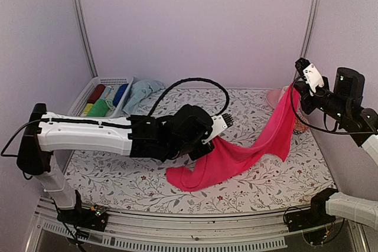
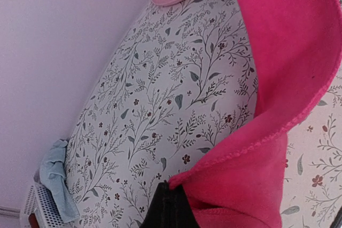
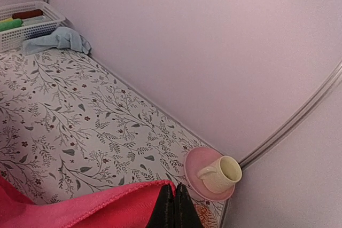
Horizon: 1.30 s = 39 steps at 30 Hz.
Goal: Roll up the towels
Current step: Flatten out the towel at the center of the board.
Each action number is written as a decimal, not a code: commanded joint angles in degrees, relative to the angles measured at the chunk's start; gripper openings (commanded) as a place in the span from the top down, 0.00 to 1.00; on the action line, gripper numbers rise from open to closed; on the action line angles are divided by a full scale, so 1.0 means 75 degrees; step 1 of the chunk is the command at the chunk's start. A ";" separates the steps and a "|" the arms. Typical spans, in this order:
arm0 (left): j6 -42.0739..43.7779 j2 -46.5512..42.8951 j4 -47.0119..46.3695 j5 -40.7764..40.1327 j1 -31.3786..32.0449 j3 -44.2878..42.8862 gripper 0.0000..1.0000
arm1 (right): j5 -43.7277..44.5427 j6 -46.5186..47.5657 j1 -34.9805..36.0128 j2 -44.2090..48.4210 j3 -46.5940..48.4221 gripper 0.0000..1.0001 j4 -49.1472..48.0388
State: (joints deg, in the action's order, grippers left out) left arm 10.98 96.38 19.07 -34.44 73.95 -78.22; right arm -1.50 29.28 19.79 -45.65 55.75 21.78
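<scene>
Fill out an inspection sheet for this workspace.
surface: table, floral-patterned cover.
job's things: pink towel unrolled, held up at two ends, lower part sagging onto the table; pale blue towel crumpled against the basket.
clutter: white basket holding coloured rolls; cup on pink saucer, far right corner.
grippers: left gripper and right gripper, jaws shut on the pink towel.
cables: black cable arching above the towel; second cable looping at far right.
surroundings: lilac walls, metal corner poles.

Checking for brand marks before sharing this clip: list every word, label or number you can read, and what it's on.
None: no readable text on the pink towel, pale blue towel, cup, basket or floral table cover.
</scene>
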 commanded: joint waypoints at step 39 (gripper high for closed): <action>0.0882 0.0739 -0.0884 0.2374 -0.0892 0.1720 0.25 | 0.1911 -0.0474 -0.0283 -0.1462 -0.1196 0.98 -0.1264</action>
State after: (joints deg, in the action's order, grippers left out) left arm 16.62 99.18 8.97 -14.41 66.89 -62.92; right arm 14.26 26.96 17.93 -56.75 47.22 13.63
